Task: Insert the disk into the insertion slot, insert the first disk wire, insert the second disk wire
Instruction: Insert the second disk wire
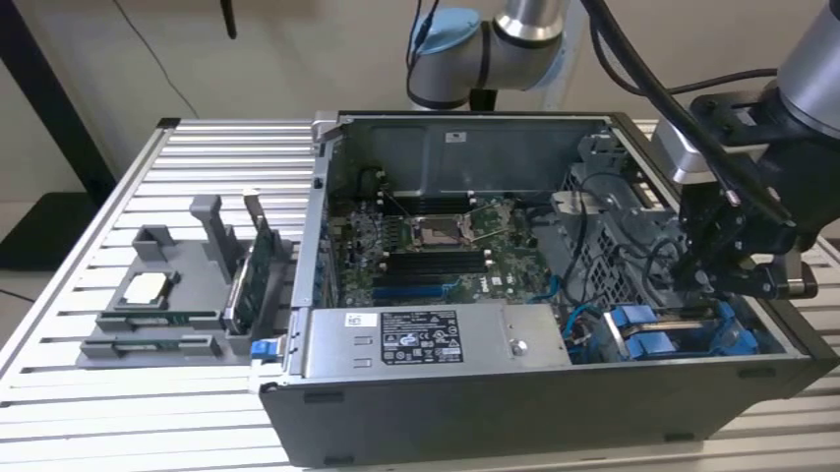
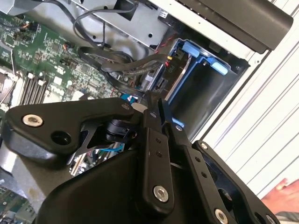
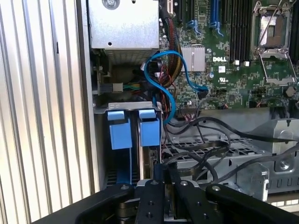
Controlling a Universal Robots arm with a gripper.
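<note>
Two blue carrier frames [image 3: 119, 129] stand side by side in the drive bay [image 1: 683, 339], at the lower right of the exterior view, inside the open computer case [image 1: 525, 403]. The disk [image 3: 149, 130] is, by my reading, the frame more nearly in line with the gripper. Its blue tab shows in the first wrist view; the metal body is hidden below it, so which frame is the task's own stays a judgement.

Gripper [image 1: 733, 280] hangs just above the bay, at the right edge of the exterior view, close over the frames. It is open only a crack, and has hold of nothing.

Loose black cables [image 3: 201, 154] lie over the metal cage beside the bay. A blue data cable [image 3: 161, 79] loops toward the motherboard [image 1: 434, 246].

Handling, judged:
- Disk: dense for its size, rigid, sensitive to knocks.
- Carrier: smooth plastic, likely to flex a little and slide under hard pads.
- Best hold is across the blue frame's tab or side rails — not the label face.
- Wires: soft and springy; take them at the plug body, not the cord.
</note>
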